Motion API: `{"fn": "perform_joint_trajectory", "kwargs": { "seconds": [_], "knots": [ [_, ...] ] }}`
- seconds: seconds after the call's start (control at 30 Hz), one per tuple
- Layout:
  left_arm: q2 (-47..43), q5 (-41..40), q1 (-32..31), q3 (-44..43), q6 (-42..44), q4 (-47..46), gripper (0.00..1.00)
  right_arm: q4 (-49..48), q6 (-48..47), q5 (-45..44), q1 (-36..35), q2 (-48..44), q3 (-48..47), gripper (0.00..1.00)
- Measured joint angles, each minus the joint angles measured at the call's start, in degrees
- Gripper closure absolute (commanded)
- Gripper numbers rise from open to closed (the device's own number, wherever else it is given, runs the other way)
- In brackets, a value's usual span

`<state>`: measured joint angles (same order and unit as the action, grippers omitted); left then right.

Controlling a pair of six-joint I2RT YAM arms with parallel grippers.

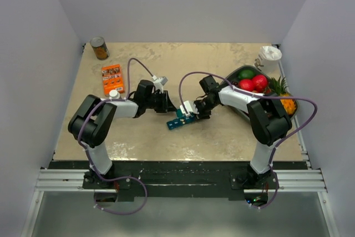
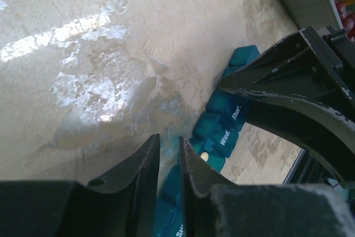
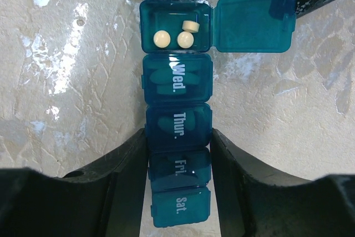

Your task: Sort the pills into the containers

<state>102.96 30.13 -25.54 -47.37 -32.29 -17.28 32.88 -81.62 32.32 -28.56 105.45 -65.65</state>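
Sorting looks in hand: our right gripper [image 3: 178, 142] clamps the pill box [image 3: 177, 90] on the table [image 1: 138, 137], three pills [image 3: 161, 38] in its open compartment. Our left gripper [image 2: 169, 140], nearly closed and empty, hovers beside; next, we judge, it flips that lid [image 3: 255, 19] shut.

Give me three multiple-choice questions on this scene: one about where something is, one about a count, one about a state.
1. The open compartment sits next to: A Wed; B Fri; C Sat.
2. Pills in it: A one; B three; C five.
3. The right gripper is: A closed on the organiser; B wide open; C shut on nothing.
Answers: 1 A, the raised lid belongs to the compartment touching Wed. 2 B, three pale pills lie inside. 3 A, its fingers press both sides of the organiser around Thur and Fri.
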Motion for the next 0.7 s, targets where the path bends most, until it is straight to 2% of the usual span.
{"fn": "perform_joint_trajectory", "kwargs": {
  "seconds": [0.13, 0.23, 0.43, 0.7],
  "knots": [
    [0.3, 1.6, -0.7, -0.2, -0.1, -1.1, 0.94, -0.3, 0.7, 0.0, 0.0, 0.0, 0.0, 0.58],
    [0.3, 3.2, -1.3, 0.0, -0.1, -2.6, 0.99, -0.4, 1.2, -0.1, 0.0, 0.0, 0.0, 0.59],
    [-0.2, 5.9, -2.6, 3.2, -0.1, -5.8, 1.00, -0.7, 2.2, -0.3, 0.0, 0.0, 0.0, 0.60],
    [-0.7, 6.5, -5.8, 4.2, 0.4, -5.2, 1.00, -1.0, 3.5, -0.4, 0.0, 0.0, 0.0, 0.60]
  ]
}}
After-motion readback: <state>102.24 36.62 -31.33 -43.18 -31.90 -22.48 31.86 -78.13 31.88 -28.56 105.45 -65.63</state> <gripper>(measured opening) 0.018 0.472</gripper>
